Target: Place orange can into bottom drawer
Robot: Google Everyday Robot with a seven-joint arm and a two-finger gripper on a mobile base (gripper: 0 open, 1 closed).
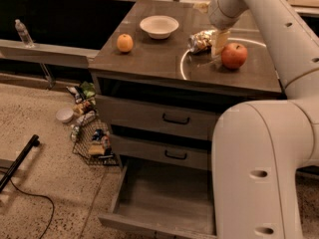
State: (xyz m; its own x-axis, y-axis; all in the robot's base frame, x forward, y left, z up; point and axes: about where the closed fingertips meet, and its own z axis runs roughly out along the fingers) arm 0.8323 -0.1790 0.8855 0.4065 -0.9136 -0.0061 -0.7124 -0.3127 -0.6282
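The orange can (201,41) lies on its side on the counter top (149,59), its shiny end facing left, just left of the red apple (234,55). My gripper (217,46) reaches down from the white arm and sits right against the can's right end, between the can and the apple. The bottom drawer (162,203) is pulled open below the two closed upper drawers, and its plain grey inside holds nothing.
An orange fruit (125,43) and a white bowl (159,26) sit on the counter's left half. A wire basket with snack bags (94,142) stands on the floor left of the drawers. My arm's thick white link (264,173) covers the lower right.
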